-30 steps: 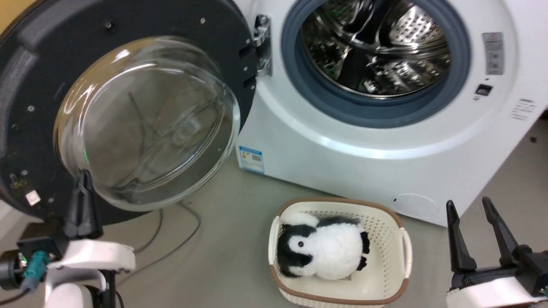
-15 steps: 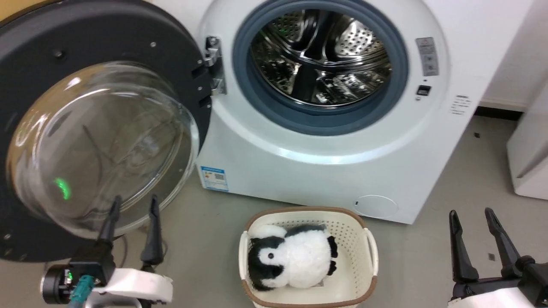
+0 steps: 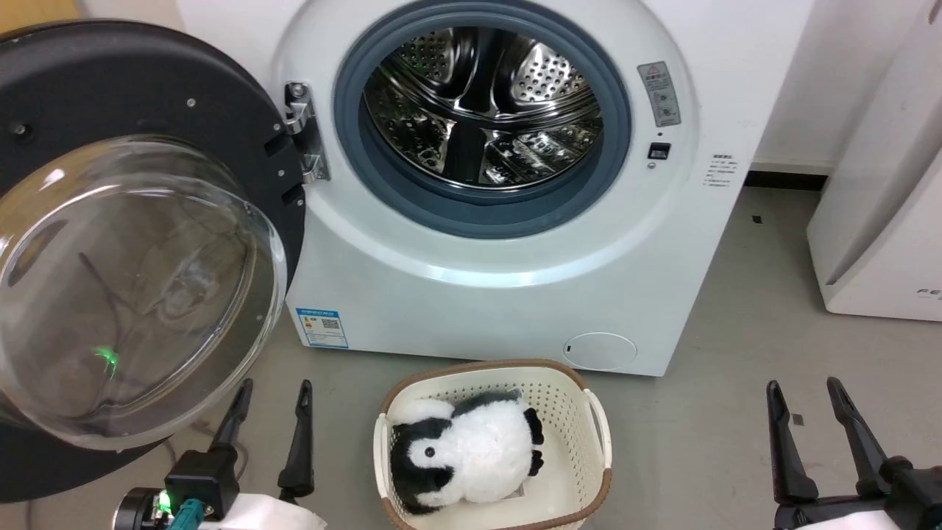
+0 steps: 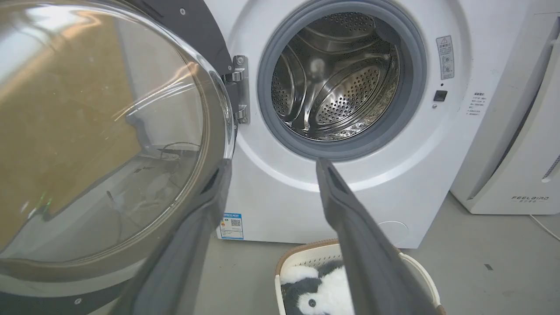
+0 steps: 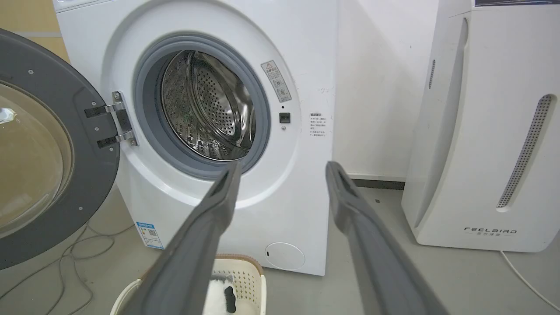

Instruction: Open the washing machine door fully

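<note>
Both spread, empty: left pincer point(image 3: 276, 384) just beside wide-open washing machine door point(image 3: 140, 280); right pincer point(image 3: 802, 384) well apart.

The washing machine door point(image 3: 140, 243) stands swung wide on its hinge point(image 3: 305, 132), filling the left of the frame, glass bowl bulging toward the camera. A green glint sits low in the glass, possibly a reflection. Top centre, the washing machine point(image 3: 508, 294) shows its grey gasket point(image 3: 471, 213) and steel drum point(image 3: 482, 110) fully exposed. Bottom centre, a cream basket point(image 3: 596, 427) holds a plush penguin point(image 3: 471, 460). At lower left, the left gripper point(image 3: 276, 386) points up just below the door, fingers apart. At lower right, the right gripper point(image 3: 802, 386) has its fingers spread over bare floor point(image 3: 736, 331).
</note>
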